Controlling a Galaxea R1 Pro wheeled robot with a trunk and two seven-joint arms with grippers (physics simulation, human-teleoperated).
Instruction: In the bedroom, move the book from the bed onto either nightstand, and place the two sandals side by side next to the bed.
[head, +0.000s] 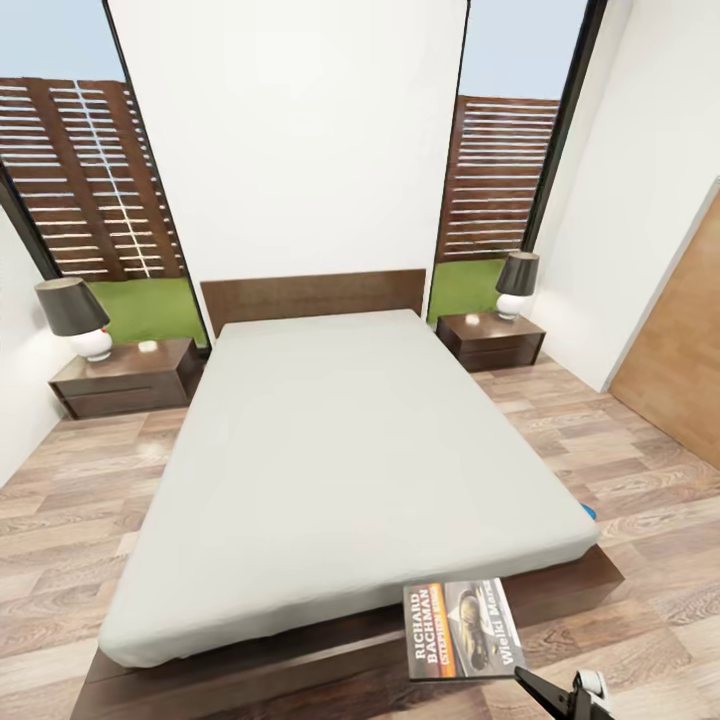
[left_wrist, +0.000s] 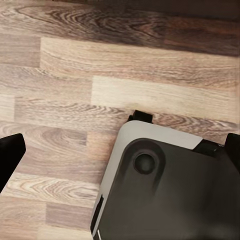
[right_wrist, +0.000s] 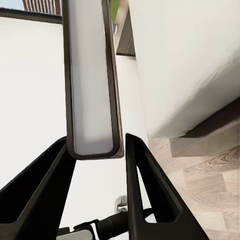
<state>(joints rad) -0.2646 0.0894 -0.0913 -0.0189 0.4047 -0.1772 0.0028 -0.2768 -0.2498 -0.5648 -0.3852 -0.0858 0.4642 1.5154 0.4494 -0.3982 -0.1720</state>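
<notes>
A bedroom with white walls, a wood-plank floor (head: 80, 520) and tall dark-framed windows (head: 90, 180) looking out on slatted fencing and grass. Nearest, at the lower right, the right hand (head: 540, 690) grips the book (head: 462, 630) by its near edge; in the right wrist view the book's page edge (right_wrist: 92, 80) sits clamped between the two dark fingers (right_wrist: 145, 185). The book is held flat in the air, over the bed's dark frame at the near right corner, cover up. The left hand (left_wrist: 120, 150) hangs over bare floor with its fingers spread apart. The bed (head: 350, 450) fills the middle, its off-white mattress bare. A sliver of blue (head: 590, 512) peeks out at the mattress's right edge. Farther back, a nightstand (head: 125, 380) with a lamp (head: 75, 315) stands left of the headboard, and another nightstand (head: 492, 342) with a lamp (head: 517, 285) right.
</notes>
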